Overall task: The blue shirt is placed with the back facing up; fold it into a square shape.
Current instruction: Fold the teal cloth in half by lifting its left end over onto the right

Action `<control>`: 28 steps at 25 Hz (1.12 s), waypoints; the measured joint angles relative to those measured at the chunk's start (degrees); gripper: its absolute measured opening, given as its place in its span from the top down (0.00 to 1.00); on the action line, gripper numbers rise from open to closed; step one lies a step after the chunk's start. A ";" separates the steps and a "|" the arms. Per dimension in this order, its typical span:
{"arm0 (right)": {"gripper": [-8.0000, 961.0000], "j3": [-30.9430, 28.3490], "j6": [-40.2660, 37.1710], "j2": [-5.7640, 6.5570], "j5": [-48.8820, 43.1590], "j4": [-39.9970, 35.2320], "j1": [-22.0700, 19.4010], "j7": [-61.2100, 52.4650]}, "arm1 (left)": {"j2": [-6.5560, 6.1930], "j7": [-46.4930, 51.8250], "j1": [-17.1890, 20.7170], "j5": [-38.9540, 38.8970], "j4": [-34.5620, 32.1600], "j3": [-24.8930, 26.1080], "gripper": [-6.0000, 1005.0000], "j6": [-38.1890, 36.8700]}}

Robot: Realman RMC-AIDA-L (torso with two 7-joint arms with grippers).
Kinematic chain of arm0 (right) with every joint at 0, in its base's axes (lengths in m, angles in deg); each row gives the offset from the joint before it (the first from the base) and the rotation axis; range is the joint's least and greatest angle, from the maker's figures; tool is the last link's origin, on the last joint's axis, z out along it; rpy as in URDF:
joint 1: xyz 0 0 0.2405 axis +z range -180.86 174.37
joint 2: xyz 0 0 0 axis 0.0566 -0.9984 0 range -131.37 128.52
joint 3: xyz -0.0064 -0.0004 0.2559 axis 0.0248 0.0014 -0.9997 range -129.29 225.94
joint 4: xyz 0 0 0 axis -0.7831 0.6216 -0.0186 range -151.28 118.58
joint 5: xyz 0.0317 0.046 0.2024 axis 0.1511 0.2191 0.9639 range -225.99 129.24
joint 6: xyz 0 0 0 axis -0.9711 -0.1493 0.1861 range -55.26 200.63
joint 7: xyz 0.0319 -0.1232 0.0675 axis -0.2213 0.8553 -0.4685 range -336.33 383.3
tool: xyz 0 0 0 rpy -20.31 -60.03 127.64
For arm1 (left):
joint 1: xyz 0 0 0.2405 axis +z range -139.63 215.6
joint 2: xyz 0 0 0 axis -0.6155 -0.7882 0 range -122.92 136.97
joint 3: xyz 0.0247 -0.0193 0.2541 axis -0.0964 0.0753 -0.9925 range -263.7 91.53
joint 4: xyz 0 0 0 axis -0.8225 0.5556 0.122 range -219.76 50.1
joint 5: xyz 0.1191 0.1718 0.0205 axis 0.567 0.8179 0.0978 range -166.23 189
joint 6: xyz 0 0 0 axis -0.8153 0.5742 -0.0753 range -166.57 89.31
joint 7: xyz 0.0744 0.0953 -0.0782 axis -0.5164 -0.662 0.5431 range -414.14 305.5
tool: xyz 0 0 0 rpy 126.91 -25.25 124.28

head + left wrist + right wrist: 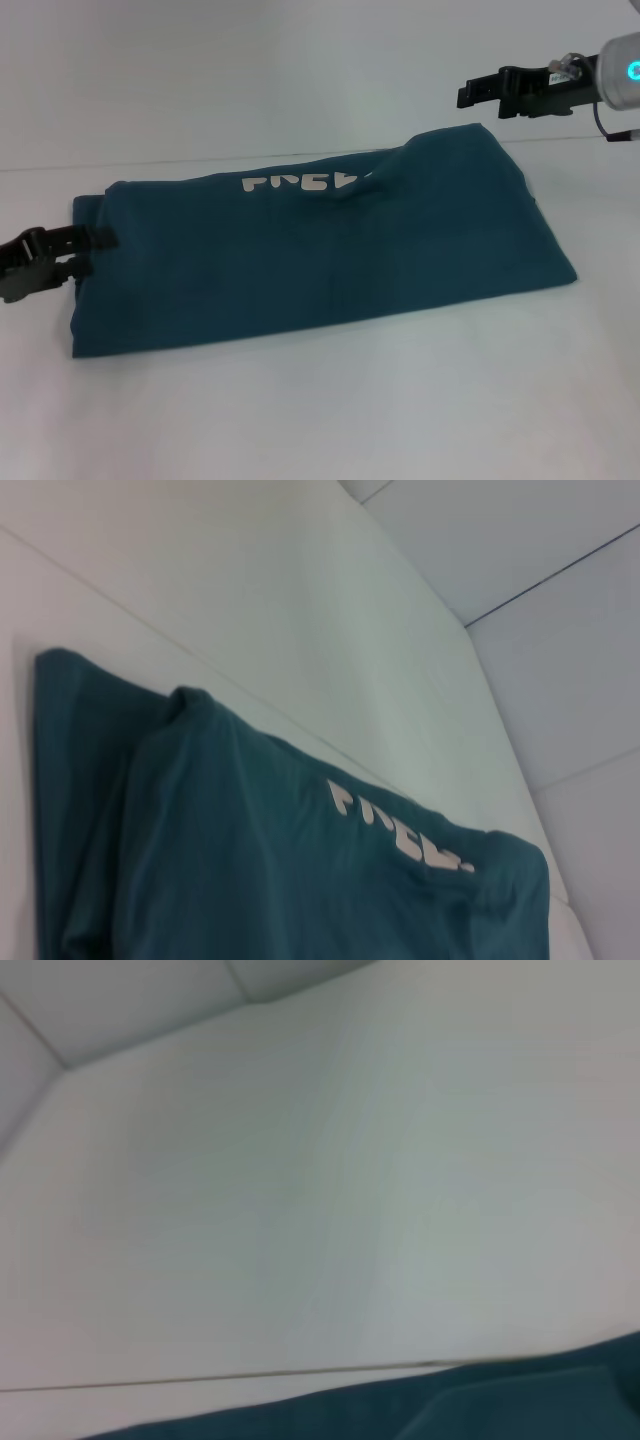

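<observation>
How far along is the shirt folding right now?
Partly done: the shirt is already folded into a long band, white lettering showing. The left gripper is at its left end; the right gripper hovers beyond the far right corner. Folding into a square remains.

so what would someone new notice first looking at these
The blue shirt dominates: folded into a long band across the white table, with partly hidden white lettering showing along its far edge. The left gripper sits at the shirt's left end, at the cloth's edge. The right gripper hangs in the air above the far right corner, clear of the fabric.
</observation>
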 joint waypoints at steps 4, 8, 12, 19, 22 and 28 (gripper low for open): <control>0.24 3.65 4.05 -0.94 -5.30 0.02 1.66 -1.93 | 0.50 -0.01 0.35 0.05 0.00 0.00 0.30 -0.78; 0.24 5.58 7.87 -1.88 -11.44 0.86 2.77 -2.63 | 1.12 -0.08 0.55 0.06 -0.03 0.01 0.30 -1.27; 0.24 7.06 11.77 -2.76 -16.82 3.27 3.34 -4.21 | 1.71 -0.41 0.52 0.11 -0.04 -0.06 0.30 -1.32; 0.24 7.39 18.52 -3.44 -22.43 9.09 4.14 -6.34 | 2.42 -0.39 0.60 0.15 0.02 -0.05 0.30 -1.26; 0.24 7.41 21.22 -3.68 -23.68 10.75 4.29 -6.62 | 2.51 -0.28 0.64 0.15 0.61 -0.03 0.30 -1.26; 0.24 7.51 22.66 -3.90 -24.50 11.94 4.47 -6.73 | 2.54 -0.33 0.67 0.18 1.38 -0.03 0.30 -1.07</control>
